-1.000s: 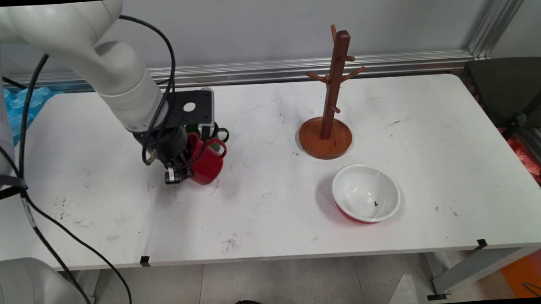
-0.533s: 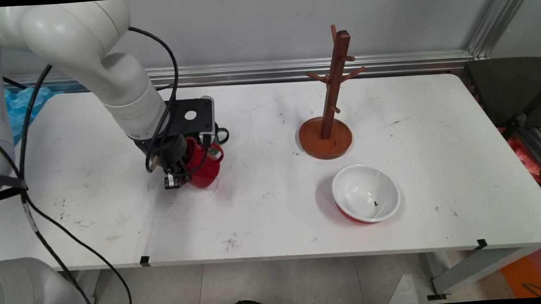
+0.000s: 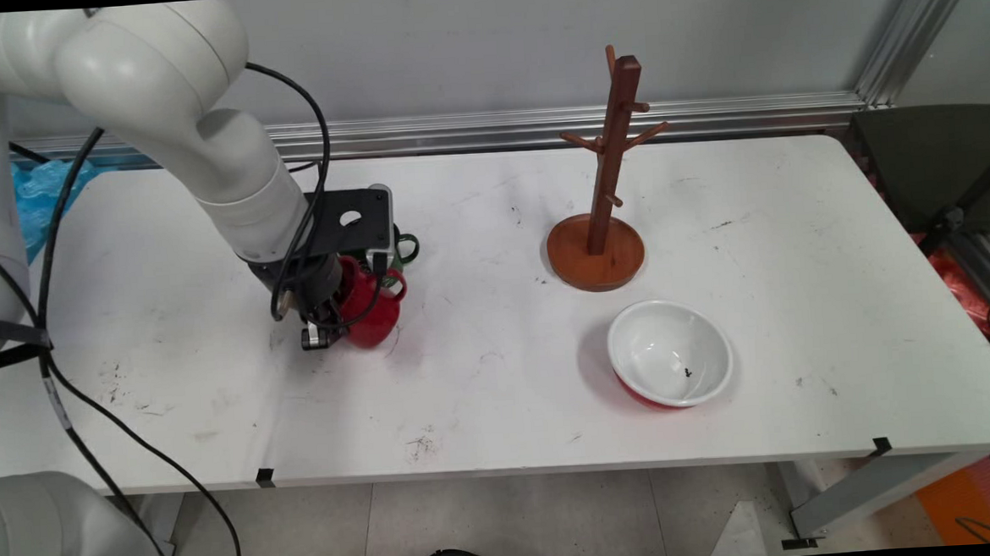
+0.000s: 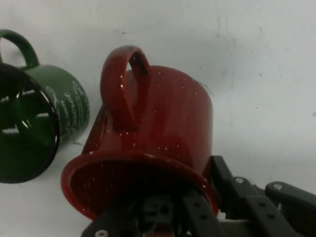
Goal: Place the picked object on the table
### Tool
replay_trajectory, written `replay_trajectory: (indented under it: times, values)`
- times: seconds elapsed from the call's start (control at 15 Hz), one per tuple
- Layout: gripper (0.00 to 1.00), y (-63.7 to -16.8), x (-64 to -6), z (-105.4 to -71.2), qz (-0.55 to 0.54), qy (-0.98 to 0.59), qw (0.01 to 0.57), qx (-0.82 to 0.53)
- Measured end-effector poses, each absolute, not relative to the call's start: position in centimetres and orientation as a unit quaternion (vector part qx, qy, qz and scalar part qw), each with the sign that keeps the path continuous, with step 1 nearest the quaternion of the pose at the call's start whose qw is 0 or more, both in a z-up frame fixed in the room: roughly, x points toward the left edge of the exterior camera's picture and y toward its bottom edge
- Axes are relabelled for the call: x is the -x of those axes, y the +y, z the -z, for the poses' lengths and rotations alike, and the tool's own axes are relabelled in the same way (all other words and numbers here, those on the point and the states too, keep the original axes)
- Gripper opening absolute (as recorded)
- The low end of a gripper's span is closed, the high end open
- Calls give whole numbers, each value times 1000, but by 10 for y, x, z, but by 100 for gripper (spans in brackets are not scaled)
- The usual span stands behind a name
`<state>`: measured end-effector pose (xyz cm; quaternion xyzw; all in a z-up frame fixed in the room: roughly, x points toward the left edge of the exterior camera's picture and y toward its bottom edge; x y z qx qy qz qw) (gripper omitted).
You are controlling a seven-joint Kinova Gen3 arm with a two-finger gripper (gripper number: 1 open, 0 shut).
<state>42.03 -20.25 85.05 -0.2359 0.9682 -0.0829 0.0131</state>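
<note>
Half the green mug (image 3: 403, 247) hides behind tool (image 3: 322, 334) gripping red mug (image 3: 371, 311)

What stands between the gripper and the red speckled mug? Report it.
Nothing visible: the black two-finger gripper straddles the rim of the red speckled enamel mug. The dark green mug sits beside it, not between them.

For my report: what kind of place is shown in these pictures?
Probably a robotics lab: a white table edged by an aluminium frame, where a cabled arm's gripper sits at a red mug beside a green mug.
</note>
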Motion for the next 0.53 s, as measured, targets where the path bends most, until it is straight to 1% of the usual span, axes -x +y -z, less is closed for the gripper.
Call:
replay_trajectory:
  times: [0.4, 0.47, 0.53]
  values:
    - [0, -205, -419, -845, 79, 968, 9, 237]
    - [100, -205, -419, -844, 78, 968, 8, 238]
    - [100, -206, -419, -843, 78, 968, 7, 238]
